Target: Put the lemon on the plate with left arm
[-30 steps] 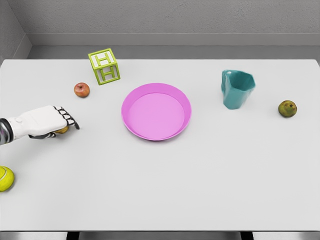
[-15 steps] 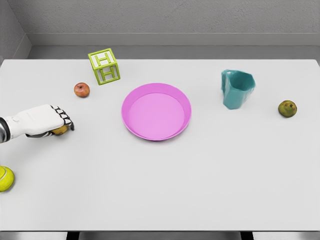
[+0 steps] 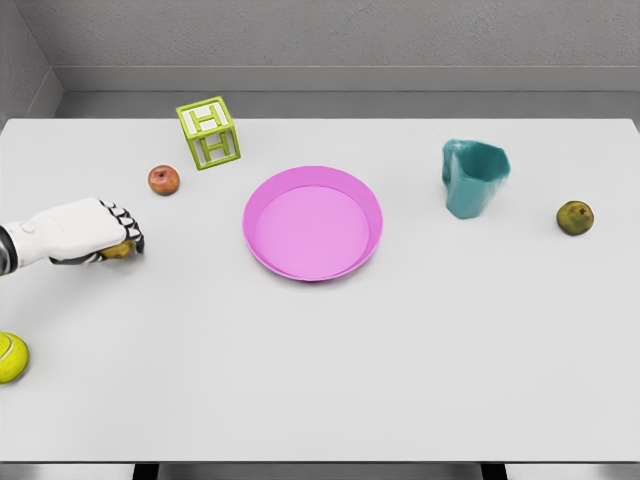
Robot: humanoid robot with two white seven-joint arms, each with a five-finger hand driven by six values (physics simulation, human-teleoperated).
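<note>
My left hand (image 3: 118, 240) reaches in from the left edge of the head view, its fingers curled over a small yellow lemon (image 3: 119, 250). Only a sliver of the lemon shows under the palm and fingertips. The hand and lemon sit low over the table, well left of the pink plate (image 3: 313, 222), which lies at the table's centre with nothing in it. The right arm does not show.
A red apple (image 3: 164, 180) sits just beyond the hand, and a green letter block (image 3: 209, 132) stands behind it. A yellow-green tennis ball (image 3: 10, 357) lies at the near left edge. A teal cup (image 3: 475, 177) and a brownish-green fruit (image 3: 575, 217) are at the right.
The left hand's fingers have curled in around the lemon, and the hand has drawn slightly back to the left and up. Nothing else has moved.
</note>
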